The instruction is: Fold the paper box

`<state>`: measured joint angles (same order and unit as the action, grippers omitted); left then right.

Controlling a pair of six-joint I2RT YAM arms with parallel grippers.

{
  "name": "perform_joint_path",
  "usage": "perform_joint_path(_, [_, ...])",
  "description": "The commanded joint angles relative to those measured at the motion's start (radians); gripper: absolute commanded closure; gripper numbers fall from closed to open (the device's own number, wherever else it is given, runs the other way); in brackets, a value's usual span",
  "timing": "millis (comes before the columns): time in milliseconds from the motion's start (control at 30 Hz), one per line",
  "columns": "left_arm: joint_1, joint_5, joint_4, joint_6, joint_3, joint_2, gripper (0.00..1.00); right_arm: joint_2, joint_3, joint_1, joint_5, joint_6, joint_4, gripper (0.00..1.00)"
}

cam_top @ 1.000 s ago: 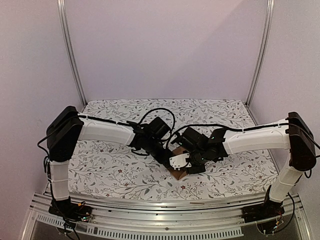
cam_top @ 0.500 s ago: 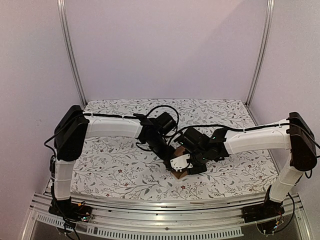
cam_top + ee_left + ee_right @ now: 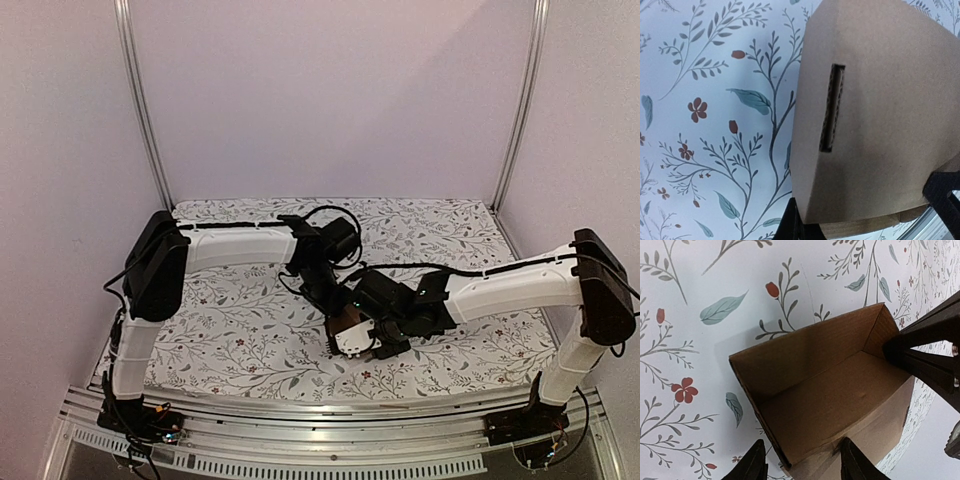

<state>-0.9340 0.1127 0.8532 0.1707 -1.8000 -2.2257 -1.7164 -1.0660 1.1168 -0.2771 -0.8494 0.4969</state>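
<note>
My left arm (image 3: 240, 245) swung inward toward centre, its wrist drawn farther back, my right gripper (image 3: 362, 345) and paper box (image 3: 342, 322) shifted left.

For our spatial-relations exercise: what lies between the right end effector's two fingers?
The near wall of the open brown cardboard box, shown in the right wrist view.

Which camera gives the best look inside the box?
The right wrist view: it looks straight into the open box. The left wrist view shows only an outer wall with a slit; the top view, just a brown sliver.
</note>
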Motion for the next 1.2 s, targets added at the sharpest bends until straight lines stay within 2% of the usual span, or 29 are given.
perform_joint_path(0, [0.008,0.056,0.01,0.036,-0.063,-0.011,1.0,-0.091,0.006,0.052,0.1,0.013,0.114,0.5])
perform_joint_path(233, [0.017,0.08,0.043,0.064,-0.065,-0.008,1.0,-0.086,-0.032,0.052,0.085,0.057,0.16,0.41])
perform_joint_path(333, [0.023,0.086,0.058,0.086,-0.068,-0.008,1.0,-0.084,-0.073,0.053,0.105,0.094,0.198,0.3])
perform_joint_path(500, [0.027,0.103,0.068,0.116,-0.071,-0.013,1.0,-0.123,-0.135,0.053,0.135,0.188,0.257,0.25])
perform_joint_path(633, [0.032,0.112,0.07,0.164,-0.071,-0.023,1.0,-0.15,-0.156,0.053,0.113,0.243,0.259,0.16])
perform_joint_path(1167, [0.053,0.178,0.062,0.3,-0.062,-0.013,1.0,-0.2,-0.201,0.097,0.005,0.376,0.27,0.07])
